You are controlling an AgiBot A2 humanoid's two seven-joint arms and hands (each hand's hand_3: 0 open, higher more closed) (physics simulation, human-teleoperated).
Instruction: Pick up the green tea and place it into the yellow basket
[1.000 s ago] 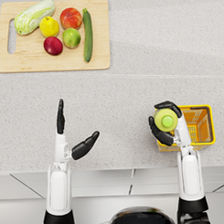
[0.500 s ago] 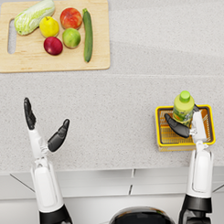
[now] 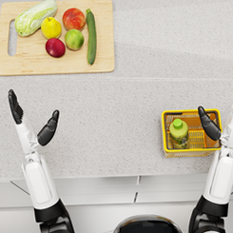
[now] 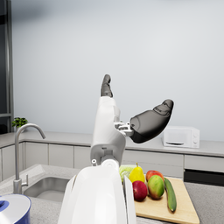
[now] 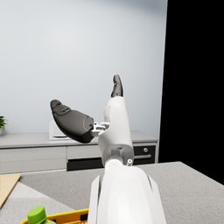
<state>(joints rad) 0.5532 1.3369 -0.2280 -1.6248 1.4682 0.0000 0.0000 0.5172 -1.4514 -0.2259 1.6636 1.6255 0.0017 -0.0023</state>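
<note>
The green tea bottle (image 3: 178,133) stands inside the yellow basket (image 3: 165,135) on the tabletop (image 3: 137,117), so the placing looks done. The bottle is upright, cap up, long axis vertical. The right hand (image 3: 218,122) and the left hand (image 3: 30,124) are spread, holding nothing.

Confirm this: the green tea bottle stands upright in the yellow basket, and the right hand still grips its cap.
Wrong on the grip. In the head view the green tea stands in the yellow basket, but the right hand is open and apart from it, holding nothing.
</note>
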